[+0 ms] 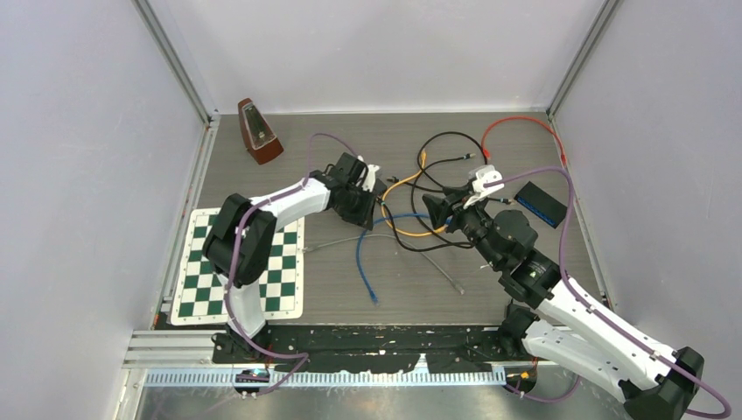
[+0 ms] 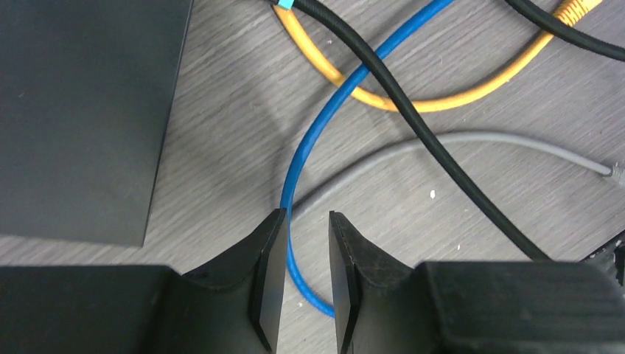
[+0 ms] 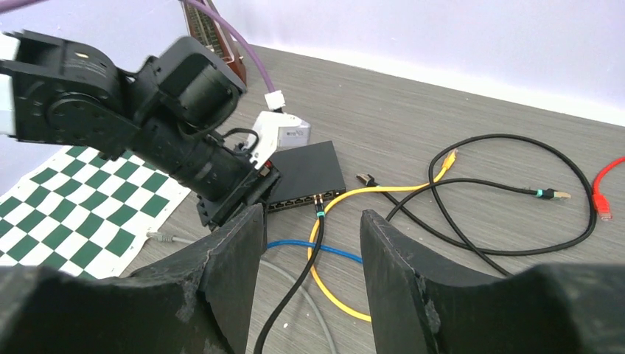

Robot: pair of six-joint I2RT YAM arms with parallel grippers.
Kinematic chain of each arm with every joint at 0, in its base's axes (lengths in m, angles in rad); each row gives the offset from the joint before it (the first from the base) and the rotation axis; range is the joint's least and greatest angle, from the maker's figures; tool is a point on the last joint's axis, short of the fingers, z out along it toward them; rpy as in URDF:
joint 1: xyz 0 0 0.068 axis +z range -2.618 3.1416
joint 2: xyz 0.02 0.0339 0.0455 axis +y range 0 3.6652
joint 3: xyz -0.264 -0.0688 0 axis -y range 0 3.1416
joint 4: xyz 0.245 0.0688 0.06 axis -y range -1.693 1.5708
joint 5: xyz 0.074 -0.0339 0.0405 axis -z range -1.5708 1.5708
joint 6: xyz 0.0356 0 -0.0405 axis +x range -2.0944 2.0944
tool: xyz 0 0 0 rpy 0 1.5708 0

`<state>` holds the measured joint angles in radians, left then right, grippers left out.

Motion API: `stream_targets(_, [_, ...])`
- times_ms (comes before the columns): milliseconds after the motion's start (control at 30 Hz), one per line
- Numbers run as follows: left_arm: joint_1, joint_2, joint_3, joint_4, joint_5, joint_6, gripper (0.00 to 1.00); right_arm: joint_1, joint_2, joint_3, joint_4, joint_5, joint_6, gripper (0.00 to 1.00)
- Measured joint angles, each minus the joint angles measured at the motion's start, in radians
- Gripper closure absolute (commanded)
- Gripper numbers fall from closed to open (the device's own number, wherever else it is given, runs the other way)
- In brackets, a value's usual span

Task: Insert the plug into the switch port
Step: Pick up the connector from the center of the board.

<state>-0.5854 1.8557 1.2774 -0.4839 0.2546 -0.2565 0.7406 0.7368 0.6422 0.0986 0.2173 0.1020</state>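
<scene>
Plug [image 3: 318, 198] with a teal band, on a black cable [image 3: 292, 287], was seen pressed against the front port row of the black network switch [image 3: 309, 164], near the middle of the table [image 1: 490, 140]; full seating could not be told. The left gripper [image 2: 306, 217] was narrowly open astride a blue cable [image 2: 324, 118], with nothing clamped. The right gripper [image 3: 311, 215] was wide open and empty, right of the middle.

switch [image 3: 309, 166] mid-tabletop [image 1: 332, 289] | one cable at its front, others strewn to its right | mat [image 1: 284, 280] front-left | metronome [image 1: 259, 131] back-left corner | second switch [image 1: 540, 203] far right
</scene>
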Motion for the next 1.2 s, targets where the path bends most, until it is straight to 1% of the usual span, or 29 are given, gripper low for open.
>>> stream_targets(200, [-0.006,0.085,0.025,0.033,0.016,-0.03,0.71,0.0,-0.019,-0.004,-0.006,0.003,-0.027,0.42])
stream_targets(300, [-0.006,0.113,0.056,0.035,0.014,-0.031,0.76,0.0,-0.022,-0.004,-0.017,0.009,-0.04,0.42])
stream_targets(367, [-0.006,0.124,0.063,0.037,0.007,-0.031,0.77,0.0,-0.027,-0.004,-0.021,0.013,-0.045,0.42])
stream_targets(533, [-0.01,0.12,0.048,0.047,-0.006,-0.028,0.72,0.0,-0.052,-0.005,-0.021,0.025,-0.048,0.42])
stream_targets(700, [-0.012,0.098,0.016,0.065,-0.009,-0.028,0.73,0.0,-0.058,-0.005,-0.023,0.031,-0.047,0.42])
stream_targets(800, [-0.016,0.094,0.008,0.073,-0.018,-0.028,0.8,0.0,-0.058,-0.005,-0.025,0.032,-0.047,0.42])
stream_targets(900, [-0.019,0.092,0.004,0.076,-0.031,-0.024,0.91,0.0,-0.059,-0.005,-0.025,0.036,-0.047,0.42])
stream_targets(1000, [-0.02,0.08,-0.009,0.071,-0.034,-0.016,1.0,0.0,-0.063,-0.005,-0.025,0.036,-0.047,0.42])
stream_targets(1100, [-0.023,0.065,-0.01,0.031,-0.035,0.0,1.0,0.0,-0.064,-0.005,-0.026,0.036,-0.047,0.42])
stream_targets(1200, [-0.023,0.021,-0.002,-0.046,-0.046,0.011,1.0,0.0,-0.066,-0.005,-0.029,0.036,-0.048,0.42])
